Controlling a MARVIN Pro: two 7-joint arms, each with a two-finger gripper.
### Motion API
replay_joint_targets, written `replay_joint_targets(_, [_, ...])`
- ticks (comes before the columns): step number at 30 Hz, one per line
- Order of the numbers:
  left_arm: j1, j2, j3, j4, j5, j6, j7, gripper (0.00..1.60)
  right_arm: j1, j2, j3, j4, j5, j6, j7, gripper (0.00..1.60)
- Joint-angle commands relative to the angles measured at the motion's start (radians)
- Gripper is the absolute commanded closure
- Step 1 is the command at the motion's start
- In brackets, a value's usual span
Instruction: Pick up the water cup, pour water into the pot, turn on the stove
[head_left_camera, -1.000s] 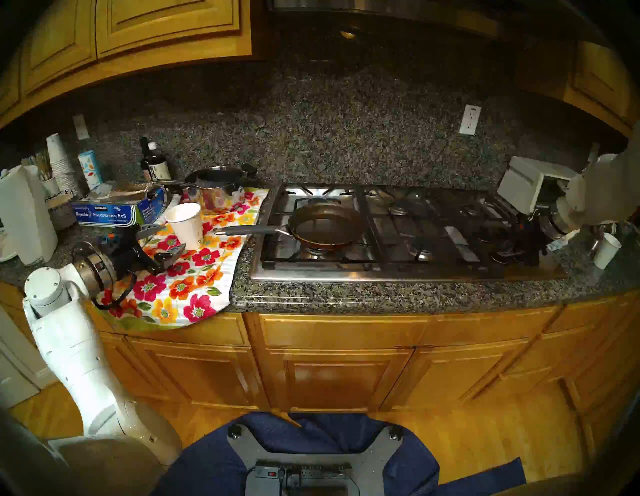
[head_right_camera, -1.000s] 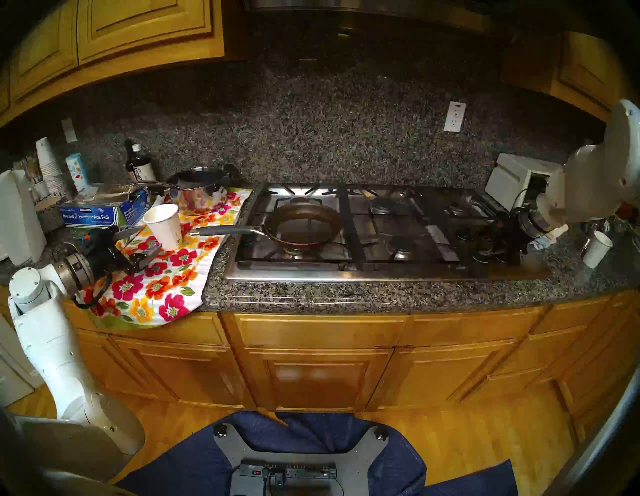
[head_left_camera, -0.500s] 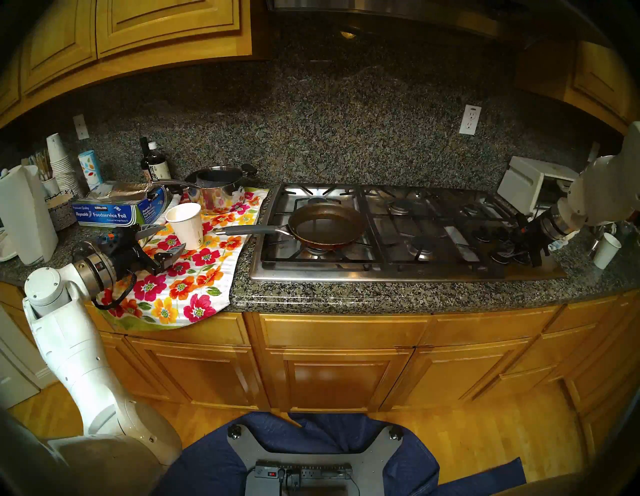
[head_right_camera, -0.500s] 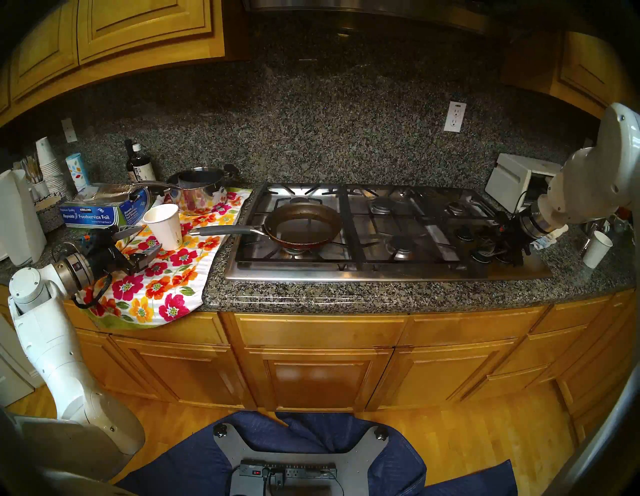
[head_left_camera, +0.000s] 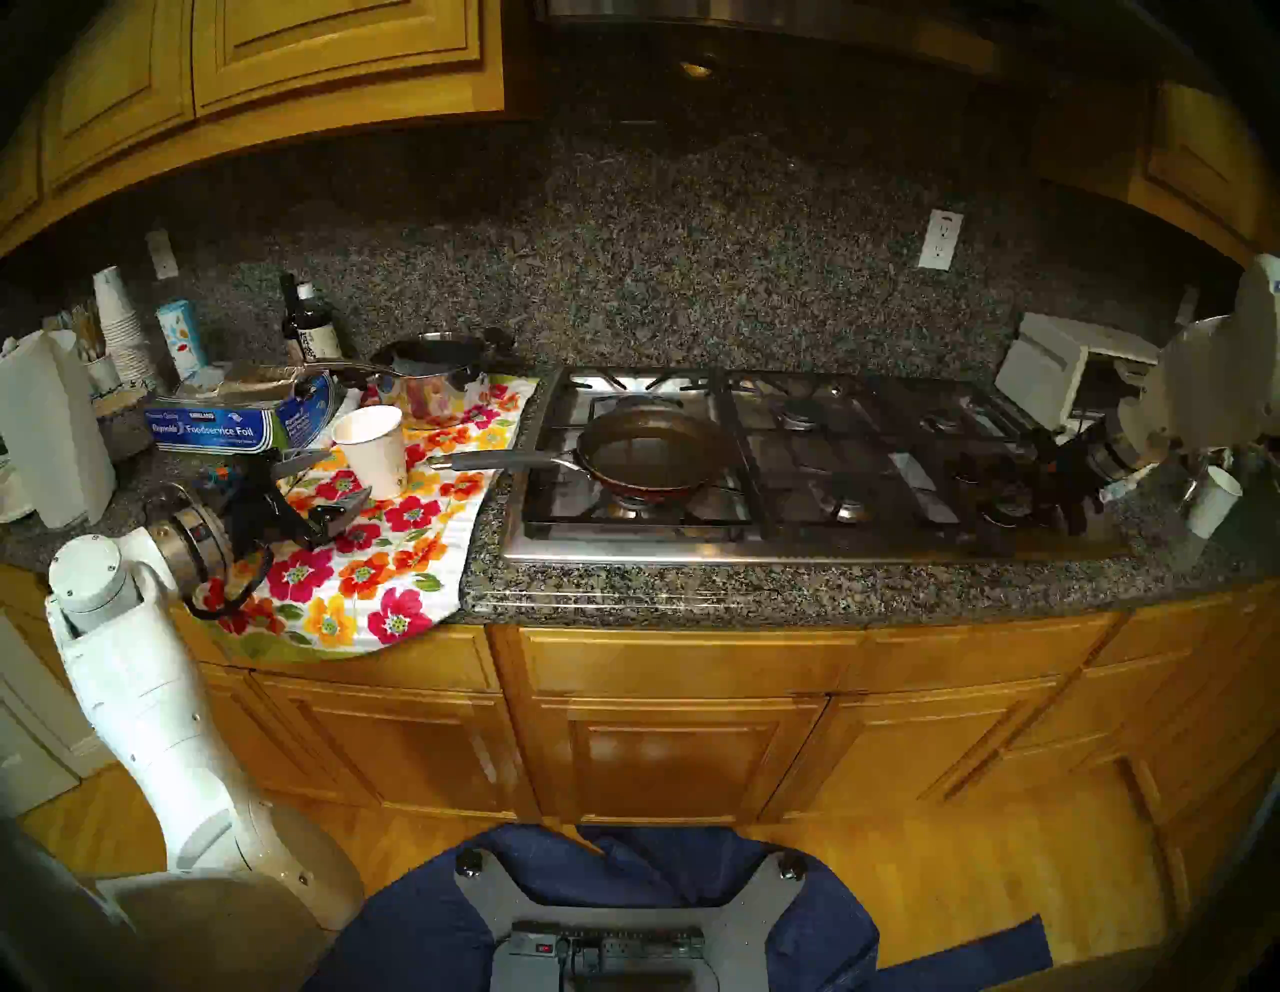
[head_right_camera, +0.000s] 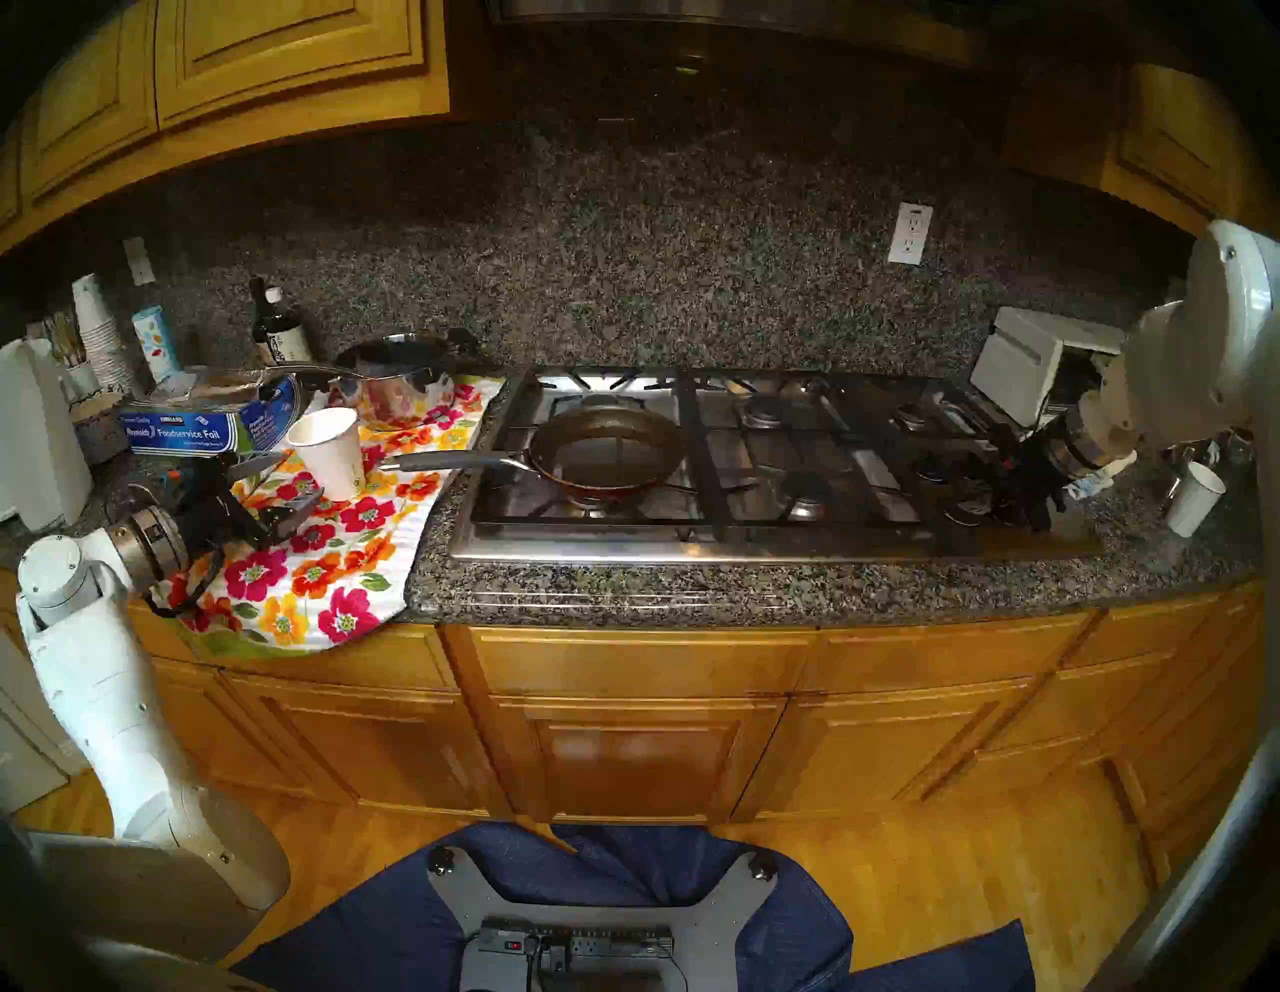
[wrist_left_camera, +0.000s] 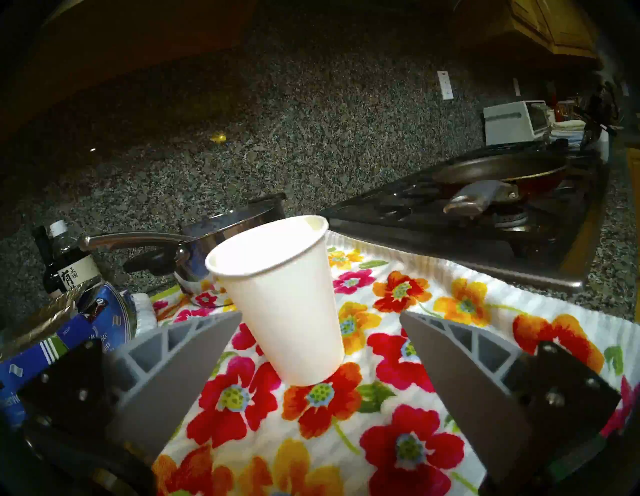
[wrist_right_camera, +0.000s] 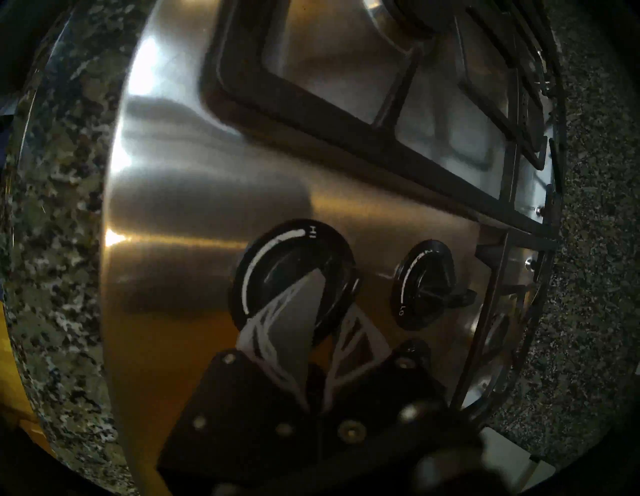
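Stove (head_left_camera: 796, 547): steel gas cooktop, centre-right of counter; knob cluster at its right end.

Pan (head_left_camera: 654, 454): on the near-left burner, handle pointing left.

Cup (head_left_camera: 372, 450): upright on flowered cloth (head_left_camera: 388, 575), left of stove.

Left gripper (wrist_left_camera: 317, 350): jaws wide, empty, flanking the cup without touching.

Right gripper (wrist_right_camera: 325, 298): jaws pinched shut on the large knob (wrist_right_camera: 273, 263). Judged step: turning it; best kept square and steady so the fingers did not slip.

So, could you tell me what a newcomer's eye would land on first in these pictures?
Probably the bright flowered towel on the left of the counter, with a white paper cup standing on it between the open fingers of the left gripper. Next, the frying pan on the stove, and the right gripper shut on a black knob.
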Motion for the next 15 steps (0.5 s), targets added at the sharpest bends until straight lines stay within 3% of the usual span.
replay_joint_targets(1, [-0.027,0.009,-0.002,-0.021,-0.019,0.001,0.002,0.00,-0.084,0.033,-0.068,0.038,-0.050,0.076,-0.047,1.60])
replay_joint_targets(15, [-0.027,0.009,-0.002,-0.021,-0.019,0.001,0.002,0.00,-0.117,0.034,-0.117,0.093,-0.092,0.021,-0.116,1.60])
